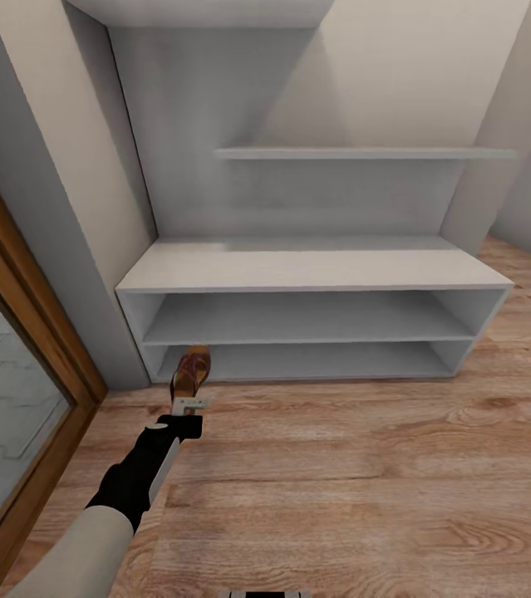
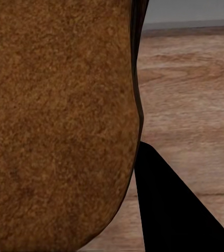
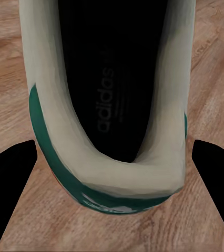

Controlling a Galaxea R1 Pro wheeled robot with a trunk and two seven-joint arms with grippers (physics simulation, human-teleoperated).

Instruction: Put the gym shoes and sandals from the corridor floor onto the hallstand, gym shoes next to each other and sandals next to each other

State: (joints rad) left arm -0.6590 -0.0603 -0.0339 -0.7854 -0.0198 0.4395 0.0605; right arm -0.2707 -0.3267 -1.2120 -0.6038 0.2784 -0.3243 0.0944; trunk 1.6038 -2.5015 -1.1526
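The rack (image 1: 315, 270) holds no shoes yet, while the left gripper (image 1: 189, 404) pinches a sandal (image 1: 190, 371) at its bottom shelf and the right gripper's (image 3: 112, 157) fingers flank a sneaker (image 3: 64, 105), contact unclear.

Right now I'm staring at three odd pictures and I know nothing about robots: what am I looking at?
A simulated two-armed robot. The wide picture is from its head: the left hand holds a brown sandal before the grey shoe rack, over the wood floor. The other two come from cameras by each hand. One looks close at that sandal. In the other, a white and green gym shoe sits between the right hand's dark fingers; whether they grip it is unclear.
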